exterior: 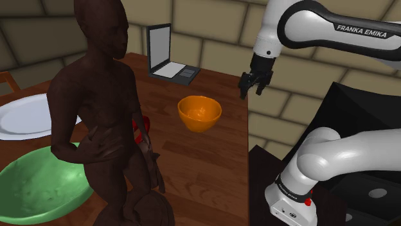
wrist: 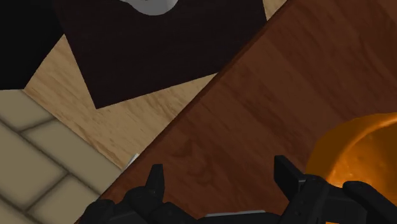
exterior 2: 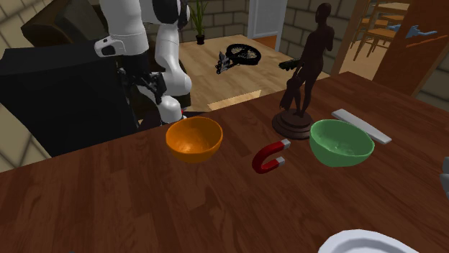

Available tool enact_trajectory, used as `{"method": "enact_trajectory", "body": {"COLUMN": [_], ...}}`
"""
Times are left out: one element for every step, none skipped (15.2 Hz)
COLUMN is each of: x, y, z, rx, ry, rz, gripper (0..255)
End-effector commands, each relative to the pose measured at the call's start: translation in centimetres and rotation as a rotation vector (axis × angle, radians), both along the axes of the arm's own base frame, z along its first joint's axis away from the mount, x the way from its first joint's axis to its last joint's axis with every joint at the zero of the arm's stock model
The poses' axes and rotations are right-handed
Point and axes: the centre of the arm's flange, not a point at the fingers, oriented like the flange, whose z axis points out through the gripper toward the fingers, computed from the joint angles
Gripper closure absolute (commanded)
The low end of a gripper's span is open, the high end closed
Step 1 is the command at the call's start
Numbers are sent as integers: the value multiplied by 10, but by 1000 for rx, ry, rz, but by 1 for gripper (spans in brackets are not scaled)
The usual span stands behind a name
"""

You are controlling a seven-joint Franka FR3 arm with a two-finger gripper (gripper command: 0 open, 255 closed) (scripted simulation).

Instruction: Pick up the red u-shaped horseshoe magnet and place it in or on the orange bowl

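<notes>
Now, gripper: fingers spread, nothing between them; hangs over the counter edge, near the orange bowl.
Magnet: red, flat on the counter between the orange bowl and green bowl, just before the statue base; well apart from the gripper.
Orange bowl: upright, empty.
Green bowl: upright, empty, beside the statue.
Plate: white, empty, shoulder view's left.
</notes>
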Motion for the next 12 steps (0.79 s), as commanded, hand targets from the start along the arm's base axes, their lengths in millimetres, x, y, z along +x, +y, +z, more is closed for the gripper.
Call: {"method": "enact_trajectory", "body": {"x": [-2,-2,0,1,3,5,7,10,13,16,19,23], "y": [28,41,54,67,80,93,106,118,131,144,156,169], "z": [-2,-3,-4,-6,-7,-8,-9,-10,-11,-12,-13,-14], "rx": [2,3,4,5,6,7,7,8,9,10,11,12], "ry": [0,0,0,0,0,0,0,0,0,0,0,0], "rz": [-53,-78,-102,-126,-151,-175,-199,-224,-248,-272,-297,-321], "gripper": [0,0,0,0,0,0,0,0,0,0,0,0]}}
